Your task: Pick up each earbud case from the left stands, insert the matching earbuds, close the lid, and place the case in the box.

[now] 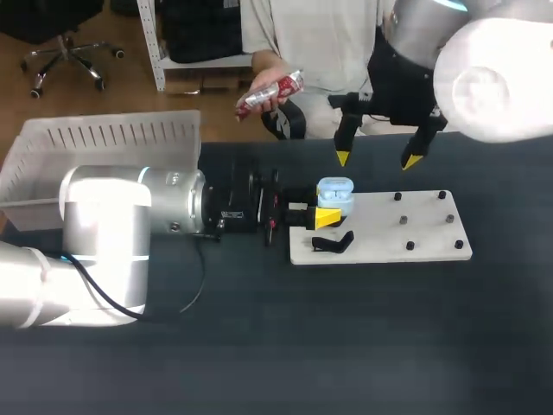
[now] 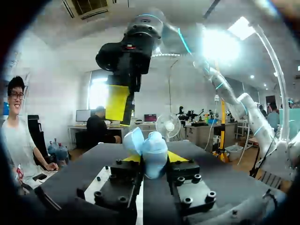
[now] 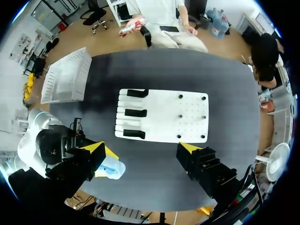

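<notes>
Left arm (image 1: 104, 242), mine, silver and white: comes in from the left side and lies low across the dark desk (image 1: 346, 346).

Left end effector (image 1: 321, 216): clenched on 1 pale blue earbud case (image 1: 335, 192). In the left wrist view both yellow tips press it from 2 sides. The lid appears to stand open. Seen from the head view, the case sits at the left end of the white board (image 1: 406, 233), near its far corner.

Right end effector (image 1: 378, 159): released, fingers spread wide and holding nothing. It hangs above the far side of the desk, just beyond the board.

Board fittings: 3 black stands (image 3: 136, 112) in a row along its left end, and small dark pegs (image 1: 403, 220) dotted over its right half.

Box (image 1: 104, 151): translucent white with slotted walls, at the desk's far left corner, well apart from the case.
</notes>
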`<action>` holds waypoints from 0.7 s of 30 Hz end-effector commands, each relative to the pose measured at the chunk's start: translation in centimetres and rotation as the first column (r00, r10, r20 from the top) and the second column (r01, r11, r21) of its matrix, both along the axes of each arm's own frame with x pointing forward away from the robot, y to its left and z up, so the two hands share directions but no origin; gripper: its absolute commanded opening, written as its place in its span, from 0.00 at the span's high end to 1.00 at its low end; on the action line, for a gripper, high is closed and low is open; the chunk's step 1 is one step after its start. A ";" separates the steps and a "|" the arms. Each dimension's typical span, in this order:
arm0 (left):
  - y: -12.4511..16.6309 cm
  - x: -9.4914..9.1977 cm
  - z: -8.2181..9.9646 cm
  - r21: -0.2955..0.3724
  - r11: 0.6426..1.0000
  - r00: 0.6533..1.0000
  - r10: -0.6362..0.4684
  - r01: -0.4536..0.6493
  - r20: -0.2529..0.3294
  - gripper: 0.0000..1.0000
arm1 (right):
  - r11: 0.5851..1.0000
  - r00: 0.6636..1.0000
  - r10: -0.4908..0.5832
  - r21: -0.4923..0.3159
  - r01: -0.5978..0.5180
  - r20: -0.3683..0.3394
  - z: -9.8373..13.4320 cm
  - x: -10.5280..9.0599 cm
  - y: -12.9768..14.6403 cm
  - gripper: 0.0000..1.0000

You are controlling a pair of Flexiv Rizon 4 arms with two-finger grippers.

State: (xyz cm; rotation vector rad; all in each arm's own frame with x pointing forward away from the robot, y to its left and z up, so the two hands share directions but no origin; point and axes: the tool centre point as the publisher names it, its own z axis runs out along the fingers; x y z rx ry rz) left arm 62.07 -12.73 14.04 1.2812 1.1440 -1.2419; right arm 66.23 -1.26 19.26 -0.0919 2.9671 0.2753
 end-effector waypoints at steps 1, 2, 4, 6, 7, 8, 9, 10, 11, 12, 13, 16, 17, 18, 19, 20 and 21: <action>0.0 -0.1 0.0 -0.002 1.000 1.000 0.005 -0.005 0.002 1.00 | 1.000 1.000 -0.001 -0.014 0.001 -0.004 -0.2 0.8 0.2 0.00; 0.0 -0.1 0.0 -0.002 1.000 1.000 0.005 -0.005 0.002 1.00 | 1.000 1.000 0.003 -0.013 -0.004 -0.011 -0.3 1.1 0.2 0.00; 0.0 -0.1 0.0 -0.002 1.000 1.000 0.005 -0.005 0.002 1.00 | 1.000 1.000 0.006 -0.017 -0.007 -0.025 -0.7 1.4 0.4 0.00; 0.0 -0.1 0.0 -0.002 1.000 1.000 0.005 -0.005 0.002 1.00 | 1.000 0.999 0.010 -0.018 -0.010 -0.041 -1.2 1.6 0.4 0.00; 0.0 -0.1 0.0 -0.002 1.000 1.000 0.005 -0.005 0.002 1.00 | 1.000 0.999 0.011 -0.017 -0.012 -0.049 -1.6 1.7 0.4 0.00; 0.0 -0.1 0.0 -0.002 1.000 1.000 0.005 -0.005 0.002 1.00 | 1.000 0.998 0.012 -0.015 -0.013 -0.054 -1.9 1.7 0.4 0.00; 0.0 -0.1 0.0 -0.002 1.000 1.000 0.005 -0.005 0.002 1.00 | 1.000 0.998 0.013 -0.014 -0.014 -0.061 -2.1 1.8 0.4 0.00; 0.0 -0.1 0.0 -0.002 1.000 1.000 0.005 -0.005 0.002 1.00 | 1.000 0.998 0.015 -0.014 -0.016 -0.069 -2.3 1.8 0.4 0.00; 0.0 -0.1 0.0 -0.002 1.000 1.000 0.005 -0.005 0.002 1.00 | 1.000 0.997 0.017 -0.012 -0.018 -0.074 -2.4 1.8 0.4 0.00; 0.0 -0.1 0.0 -0.002 1.000 1.000 0.005 -0.005 0.002 1.00 | 1.000 0.996 0.022 -0.012 -0.023 -0.087 -2.5 1.8 0.4 0.00; 0.0 -0.1 0.0 -0.002 1.000 1.000 0.005 -0.005 0.002 1.00 | 1.000 0.995 0.026 -0.011 -0.027 -0.093 -2.6 1.8 0.4 0.00; 0.0 -0.1 0.0 -0.002 1.000 1.000 0.005 -0.005 0.002 1.00 | 0.999 0.993 0.032 -0.013 -0.034 -0.113 -2.8 1.5 0.4 0.00; 0.0 -0.1 0.0 -0.002 1.000 1.000 0.005 -0.005 0.002 1.00 | 0.999 0.992 0.033 -0.010 -0.035 -0.124 -2.9 1.3 0.4 0.00; 0.0 -0.1 0.0 -0.002 1.000 1.000 0.005 -0.005 0.002 1.00 | 0.999 0.991 0.034 -0.011 -0.035 -0.127 -2.9 1.2 0.4 0.00; 0.0 -0.1 0.0 -0.002 1.000 1.000 0.005 -0.005 0.002 1.00 | 0.999 0.990 0.034 -0.009 -0.036 -0.136 -2.9 1.0 0.4 0.00; 0.0 -0.1 0.0 -0.002 1.000 1.000 0.005 -0.005 0.002 1.00 | 0.999 0.989 0.036 -0.006 -0.037 -0.143 -2.9 0.9 0.5 0.00; 0.0 -0.1 0.0 -0.002 1.000 1.000 0.005 -0.005 0.002 1.00 | 0.999 0.988 0.038 -0.004 -0.039 -0.148 -2.9 0.8 0.6 0.00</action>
